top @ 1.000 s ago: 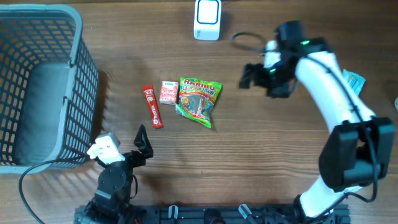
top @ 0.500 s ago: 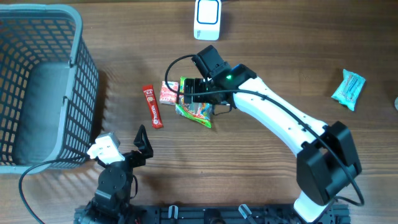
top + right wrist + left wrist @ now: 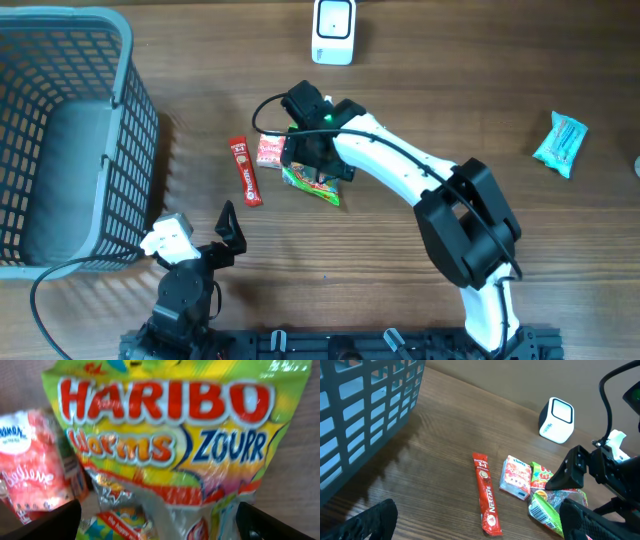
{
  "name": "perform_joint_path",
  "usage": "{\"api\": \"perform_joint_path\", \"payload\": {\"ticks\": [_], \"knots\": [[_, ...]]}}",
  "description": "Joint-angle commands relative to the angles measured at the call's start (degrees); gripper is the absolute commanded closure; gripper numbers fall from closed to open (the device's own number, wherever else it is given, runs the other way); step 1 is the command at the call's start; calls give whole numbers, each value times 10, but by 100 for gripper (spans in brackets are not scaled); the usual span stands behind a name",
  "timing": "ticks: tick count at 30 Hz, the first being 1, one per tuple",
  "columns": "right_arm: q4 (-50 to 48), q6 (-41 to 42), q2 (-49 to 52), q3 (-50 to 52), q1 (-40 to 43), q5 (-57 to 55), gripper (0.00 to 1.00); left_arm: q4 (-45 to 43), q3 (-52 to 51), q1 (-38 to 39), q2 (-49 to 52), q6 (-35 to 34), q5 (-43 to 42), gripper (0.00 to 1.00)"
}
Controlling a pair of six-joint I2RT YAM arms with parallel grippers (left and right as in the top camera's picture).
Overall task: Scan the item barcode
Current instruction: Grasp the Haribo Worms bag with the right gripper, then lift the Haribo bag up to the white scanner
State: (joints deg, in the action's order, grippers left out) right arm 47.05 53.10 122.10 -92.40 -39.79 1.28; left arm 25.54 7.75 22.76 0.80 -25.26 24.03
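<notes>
Right arm (image 3: pixel 400 172) outstretched, pincer (image 3: pixel 159 522) splayed over Haribo bag (image 3: pixel 170 435).

A brown wooden table (image 3: pixel 480 60) fills the overhead frame from edge to edge, its grain running left to right. The light is soft and even, leaving only faint, blurred shadows on the wood. In the left wrist view the table stops short of the upper edge of the frame, darker toward the lower left.

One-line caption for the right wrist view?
Open right gripper above the Haribo worms bag, pink candy pack beside it.
</notes>
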Motion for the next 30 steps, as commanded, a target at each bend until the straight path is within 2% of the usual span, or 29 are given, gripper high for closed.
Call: {"api": "perform_joint_path", "payload": {"ticks": [1,6,7,8,9,10,11,17,19,23,24,29,30], "knots": [[3,14,32,-15,0,-4,1,-2,-3,2,-4,-7,5,0],[14,12,117,-14,-2,36,3,-2,-3,2,-4,-7,5,0],[14,-4,123,-14,-2,56,14,-2,-3,2,-4,-7,5,0],[13,-30,123,-14,-2,83,36,-2,-3,2,-4,-7,5,0],[14,-53,120,-15,-2,106,67,-2,-3,2,-4,-7,5,0],[22,-67,111,-15,2,126,89,-2,-3,2,-4,-7,5,0],[33,-80,99,-15,10,141,95,-2,-3,2,-4,-7,5,0],[133,-295,-54,-15,107,341,95,-2,-3,2,-4,-7,5,0],[191,-373,-114,-15,163,457,96,-2,-3,2,-4,-7,5,0],[257,-545,-146,-15,234,670,96,-2,-3,2,-4,-7,5,0],[269,-585,-145,-14,244,697,96,-2,-3,2,-4,-7,5,0],[279,-674,-146,-14,245,709,96,-2,-3,2,-4,-7,5,0],[285,-716,-146,-14,245,709,95,-2,-3,2,-4,-7,5,0]]}}
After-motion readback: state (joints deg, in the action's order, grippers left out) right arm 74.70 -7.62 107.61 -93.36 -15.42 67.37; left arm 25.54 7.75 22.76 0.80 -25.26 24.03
